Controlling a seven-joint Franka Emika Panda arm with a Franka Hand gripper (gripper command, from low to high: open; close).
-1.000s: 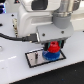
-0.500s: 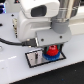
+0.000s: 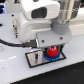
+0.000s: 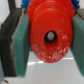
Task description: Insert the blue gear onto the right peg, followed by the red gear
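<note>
From the exterior view, the big white Panda arm (image 3: 37, 20) leans in over a pale, smooth tabletop (image 3: 72, 67), its glossy rounded casings filling most of the upper part of the scene, with a grey cylindrical wrist section above a boxy light grey hand. The gripper (image 3: 52, 50) hangs low over a flat grey rectangular plate (image 3: 34, 59) edged in black, which lies on the table. Between the fingers sits the red gear (image 3: 52, 50), a small round plastic piece, bright and slightly shiny. Directly beneath it, on the end of the plate toward the exterior view's right, lies the blue gear (image 3: 50, 56), a wider flat toothed disc whose bright-blue rim peeks out under and around the red one. The right peg itself is hidden by the gears and the hand, so I cannot tell how far the red gear has gone onto it, or whether it touches the blue one. A black cable (image 3: 12, 44) curves in from the exterior view's left toward the hand. In the wrist view, the red gear (image 4: 50, 35) fills the middle: a round disc with a lumpy, toothed edge, a raised hub and a dark centre hole. The fingers (image 4: 20, 45) press against it from both sides, flat teal-grey pads with dark backing, closed snugly on its rim. A sliver of blue (image 4: 25, 4) shows behind it, blurred, above the pale surface.
</note>
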